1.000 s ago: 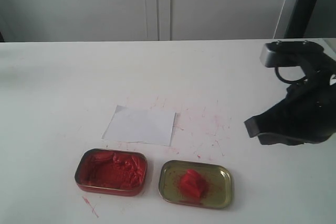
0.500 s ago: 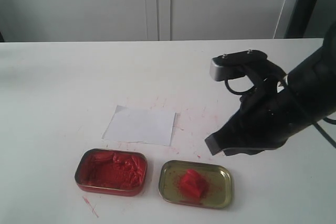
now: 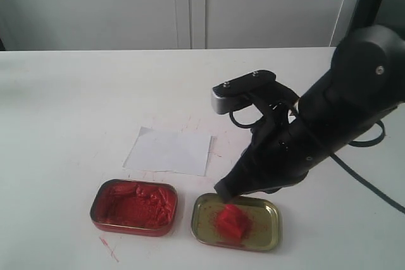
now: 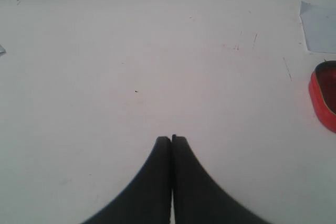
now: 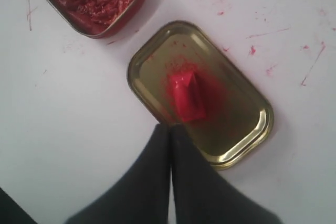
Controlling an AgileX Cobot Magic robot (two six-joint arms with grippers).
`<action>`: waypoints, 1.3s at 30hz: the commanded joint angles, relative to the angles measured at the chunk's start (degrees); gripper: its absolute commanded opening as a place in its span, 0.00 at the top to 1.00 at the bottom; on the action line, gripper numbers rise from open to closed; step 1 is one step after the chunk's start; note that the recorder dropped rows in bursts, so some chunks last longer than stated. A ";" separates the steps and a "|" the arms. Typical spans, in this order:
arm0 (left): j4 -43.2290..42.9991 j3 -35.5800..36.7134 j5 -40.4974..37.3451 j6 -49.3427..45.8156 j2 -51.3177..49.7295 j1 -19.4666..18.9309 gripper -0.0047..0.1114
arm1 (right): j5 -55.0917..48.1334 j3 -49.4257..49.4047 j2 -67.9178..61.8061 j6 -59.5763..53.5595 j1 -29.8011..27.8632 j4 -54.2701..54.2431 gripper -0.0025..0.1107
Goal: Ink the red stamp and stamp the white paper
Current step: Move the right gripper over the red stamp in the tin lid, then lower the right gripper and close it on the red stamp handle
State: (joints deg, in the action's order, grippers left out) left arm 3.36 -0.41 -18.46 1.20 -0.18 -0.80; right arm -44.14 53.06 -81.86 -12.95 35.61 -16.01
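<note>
Red stamp [image 3: 231, 220] in gold tin [image 3: 204, 216], paste [image 3: 136, 203] in red tin [image 3: 130, 229]; R fingers [image 5: 149, 182] & L fingers [image 4: 155, 182] closed, empty.

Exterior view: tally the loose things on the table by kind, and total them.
tins: 2 (red tin, gold tin)
stamp: 1
paper: 1
total: 4

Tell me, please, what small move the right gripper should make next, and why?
Most likely open the jaws first. The right gripper hovers over the gold tin with its jaws pressed shut, tips just short of the red stamp lying inside; shut like this, it cannot close around the stamp.
</note>
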 commanded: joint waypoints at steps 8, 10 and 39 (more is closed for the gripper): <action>0.63 0.41 -0.04 0.01 0.18 -0.22 0.96 | -5.33 7.04 -7.34 -1.28 4.51 7.40 0.97; 0.63 0.41 -0.04 0.01 0.18 -0.22 0.96 | -4.61 7.04 -8.24 -3.04 5.35 8.09 0.90; 0.63 0.41 -0.04 0.01 0.18 -0.22 0.96 | 0.53 6.83 -15.07 4.23 5.65 16.01 0.61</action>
State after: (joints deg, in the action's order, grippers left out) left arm 3.36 -0.41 -18.46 1.20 -0.18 -0.80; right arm -44.09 59.80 -96.88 -11.50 41.19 -1.81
